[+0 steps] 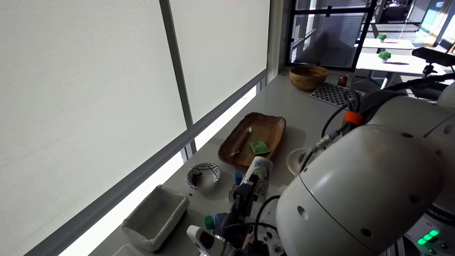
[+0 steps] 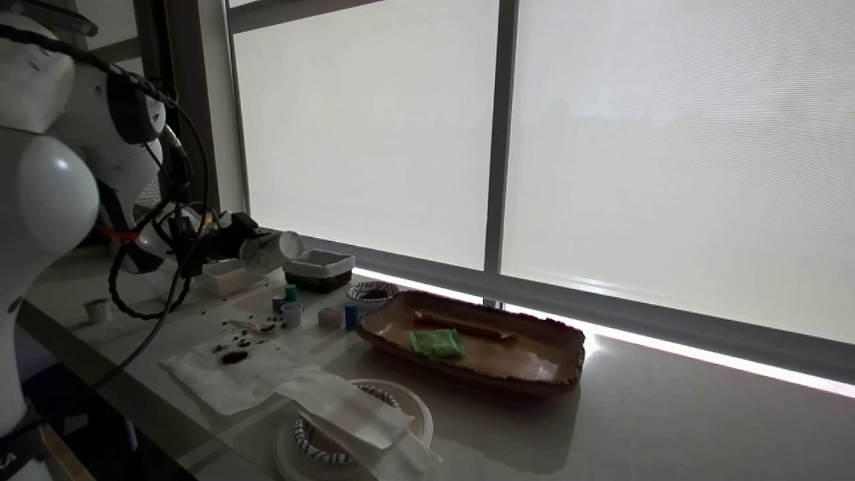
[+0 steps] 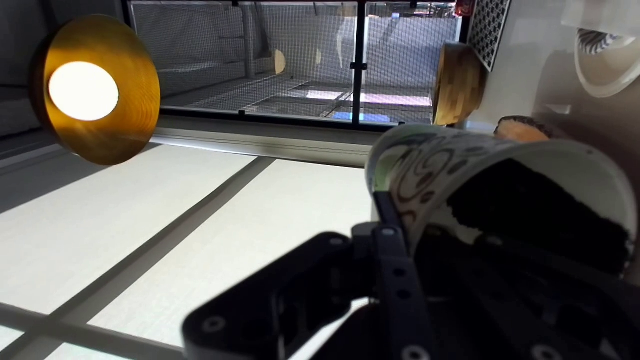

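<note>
- The jaws are pinching the patterned cup [image 1: 262,176], which is hanging tipped past 1 end of the wooden tray [image 1: 275,124].
- It is probably feeling light but crushable; a gentle wall grip is suiting it.
- A dark mass [image 3: 540,210] is lying in the cup, a green packet [image 1: 259,147] in the tray.

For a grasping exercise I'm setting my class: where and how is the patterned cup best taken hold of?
Probably at the wall of the patterned cup, by the rim, coming from its open end: that thin edge suits a pinch from inside and outside, as the gripper appears to hold it in the wrist view. It is tilted, with dark contents inside, so grip firmly.
</note>
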`<action>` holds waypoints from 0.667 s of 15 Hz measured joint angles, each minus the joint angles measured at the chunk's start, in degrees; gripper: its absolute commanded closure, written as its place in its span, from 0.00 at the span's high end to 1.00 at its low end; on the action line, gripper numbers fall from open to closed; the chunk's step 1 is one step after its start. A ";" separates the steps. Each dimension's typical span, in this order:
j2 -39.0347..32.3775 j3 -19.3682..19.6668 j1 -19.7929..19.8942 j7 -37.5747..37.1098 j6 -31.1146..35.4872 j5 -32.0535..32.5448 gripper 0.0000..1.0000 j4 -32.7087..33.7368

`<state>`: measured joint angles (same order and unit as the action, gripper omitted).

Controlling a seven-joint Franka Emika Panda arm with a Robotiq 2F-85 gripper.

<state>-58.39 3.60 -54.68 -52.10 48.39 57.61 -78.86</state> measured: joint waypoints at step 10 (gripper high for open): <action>-0.15 1.17 -0.85 1.41 0.00 -0.69 0.01 0.07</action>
<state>-58.54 4.76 -55.53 -50.69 48.39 56.92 -78.79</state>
